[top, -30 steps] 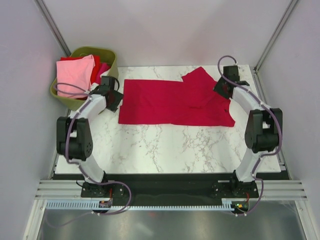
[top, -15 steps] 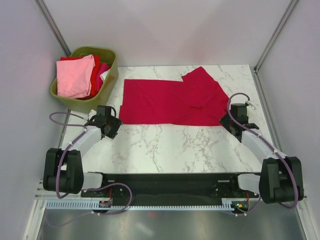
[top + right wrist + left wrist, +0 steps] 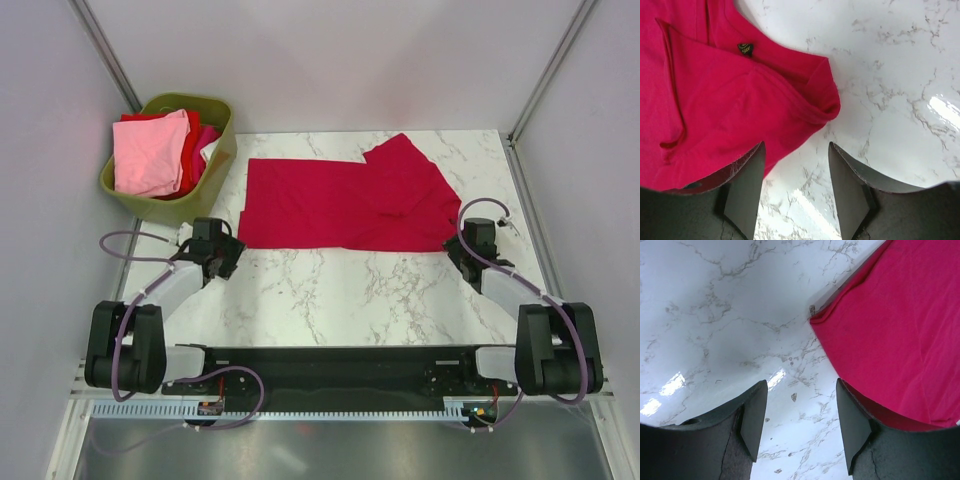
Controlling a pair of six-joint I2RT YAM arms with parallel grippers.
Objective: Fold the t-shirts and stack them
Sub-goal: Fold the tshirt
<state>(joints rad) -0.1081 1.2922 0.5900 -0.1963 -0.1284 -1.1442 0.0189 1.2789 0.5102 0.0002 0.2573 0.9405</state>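
**Op:** State of the jaws? Where is the shirt?

**Obs:** Both sets are released and hold nothing. The crimson t-shirt [image 3: 345,205] lies spread sideways on the far half of the surface [image 3: 330,290]. Its hem end is to your left; the collar end, with the neck label [image 3: 745,48], is to your right. The left jaws hang over bare marble just beside the near hem corner [image 3: 816,320], clear of the cloth. The right jaws sit at the near edge of the collar end, with cloth behind one finger and marble behind the other.

**Op:** How do I take this fold cleanly?

**Obs:** My judgement is that you are setting up a two-corner pinch for the first fold.
- Move the left jaws onto the corner before closing, or you will clench on nothing.
- On the right the cloth bunches into a doubled ridge [image 3: 810,107]. Take every layer, because the top one alone would probably drag.
- Lift both ends level, carry them together, and lay the near edge along the far one.

**Op:** Counts?

**Obs:**
- Shirts on the surface: one.
- Olive basket [image 3: 228,135]: one, at far left.
- In the basket: a light pink shirt [image 3: 150,155] on top, with red cloth [image 3: 190,140] and a magenta sliver [image 3: 208,135] beneath. I cannot tell how many garments that makes.
- Sets of jaws: two.
- Labels seen: one.
- Folded shirts: none, and the stack is not begun.
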